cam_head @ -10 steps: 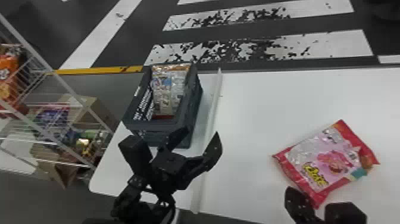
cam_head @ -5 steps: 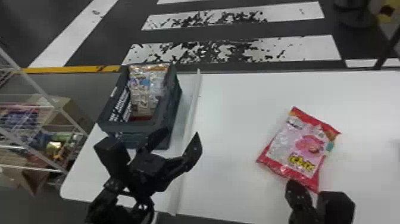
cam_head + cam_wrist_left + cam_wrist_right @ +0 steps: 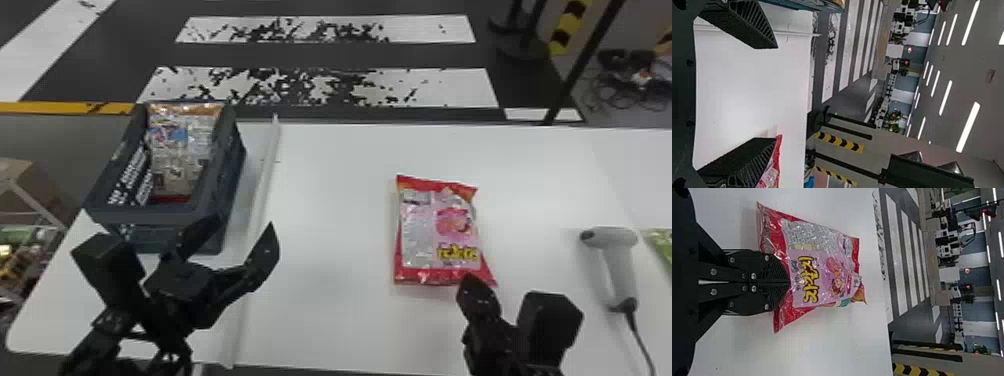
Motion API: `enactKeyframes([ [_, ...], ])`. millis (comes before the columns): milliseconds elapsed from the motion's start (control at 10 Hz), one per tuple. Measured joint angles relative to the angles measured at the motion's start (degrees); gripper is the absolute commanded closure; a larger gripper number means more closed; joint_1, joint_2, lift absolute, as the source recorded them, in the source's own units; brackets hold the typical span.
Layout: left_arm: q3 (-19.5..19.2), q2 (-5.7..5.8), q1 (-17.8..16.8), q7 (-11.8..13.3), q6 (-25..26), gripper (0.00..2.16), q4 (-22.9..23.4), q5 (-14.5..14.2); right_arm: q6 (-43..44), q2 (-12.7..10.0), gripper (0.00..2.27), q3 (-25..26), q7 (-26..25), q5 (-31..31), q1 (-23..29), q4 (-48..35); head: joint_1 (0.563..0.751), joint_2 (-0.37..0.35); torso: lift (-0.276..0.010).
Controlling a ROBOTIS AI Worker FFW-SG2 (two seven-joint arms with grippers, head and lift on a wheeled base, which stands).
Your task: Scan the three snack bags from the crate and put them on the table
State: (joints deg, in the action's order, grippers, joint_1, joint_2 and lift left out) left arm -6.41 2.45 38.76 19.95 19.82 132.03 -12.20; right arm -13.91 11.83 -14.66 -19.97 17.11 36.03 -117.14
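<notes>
While the right pincer (image 3: pixel 789 282) is closed finger against finger, its tips lie over one edge of the red-and-pink bag (image 3: pixel 440 230) on the table (image 3: pixel 325 305); whether they pinch film cannot be told. The left pincer (image 3: pixel 243 223) stands wide open and empty near the crate (image 3: pixel 155 216).

The step seems to be readying that bag for scanning. Done well, the right tips rise clear before parting, sparing the film a tug, then take the scanner (image 3: pixel 622 275) by its handle, cord (image 3: pixel 640 340) slack.

Count: two pincers, one table, one crate, one scanner, one cord, one red-and-pink bag, one green package (image 3: pixel 662 245); inside the crate, at least one silvery bag (image 3: pixel 175 155).
</notes>
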Motion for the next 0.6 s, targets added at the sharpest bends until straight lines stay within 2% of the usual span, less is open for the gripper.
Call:
enactKeyframes([
  [100, 0.00, -0.05, -0.02, 0.06, 0.00, 0.03, 0.14, 0.04, 0.17, -0.09, 2.18, 0.22, 1.06, -0.01, -0.62, -1.22, 0.695, 0.047, -0.094],
  [200, 0.02, -0.08, 0.28, 0.09, 0.00, 0.03, 0.64, 0.07, 0.53, -0.52, 2.18, 0.31, 2.70, -0.43, -3.60, 0.11, 0.695, 0.050, -0.094],
  [400, -0.10, -0.04, 1.68, 0.09, 0.01, 0.03, 2.24, 0.70, 2.09, -1.66, 2.18, 0.13, 5.41, -1.32, -9.84, 4.16, 0.695, 0.059, -0.094],
  [600, -0.42, 0.03, 2.91, 0.09, 0.13, 0.03, 3.57, 0.90, 5.22, -2.71, 2.18, -1.15, 5.66, -3.53, -16.53, 11.25, 0.695, 0.069, -0.094],
])
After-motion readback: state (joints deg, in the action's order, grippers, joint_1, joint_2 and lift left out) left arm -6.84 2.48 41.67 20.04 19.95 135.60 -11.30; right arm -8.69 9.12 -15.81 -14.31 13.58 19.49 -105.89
